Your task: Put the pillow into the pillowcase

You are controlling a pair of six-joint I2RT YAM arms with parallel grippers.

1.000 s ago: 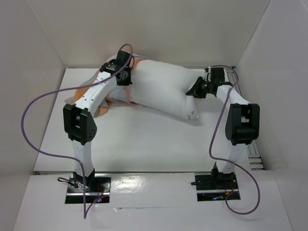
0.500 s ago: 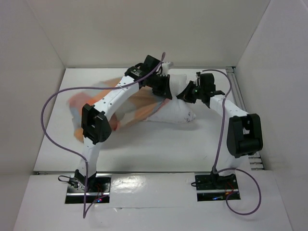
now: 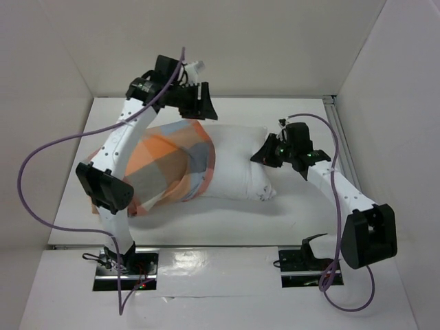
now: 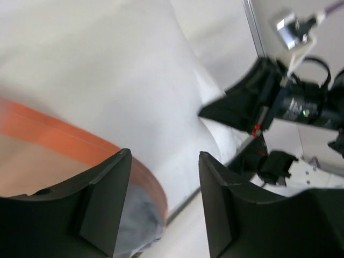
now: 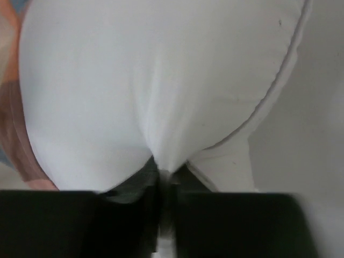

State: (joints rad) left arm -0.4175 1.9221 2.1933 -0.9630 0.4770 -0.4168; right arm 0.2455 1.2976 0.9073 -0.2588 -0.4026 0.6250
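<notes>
Left gripper (image 4: pixel 164 156): fingers spread, nothing between them, not touching any fabric. Beneath the fingers lay the white pillow (image 3: pixel 237 165) and the orange hem of the checked pillowcase (image 3: pixel 161 168). The pillowcase covered the pillow's left part; the right part was bare. Right gripper (image 5: pixel 161 180): fingers pressed together, pinching a fold of cloth at the pillow's right end. The pillow rested on the table (image 3: pixel 227 220).

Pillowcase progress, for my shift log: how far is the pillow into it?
Done: the pillowcase covers roughly the half of the pillow on the left arm's side; its orange hem crosses the middle. In hand: the right claw is shut on the pillow's bare end, while the left claw hangs open above the hem, holding nothing. Left: pull the case over the exposed white half.
</notes>
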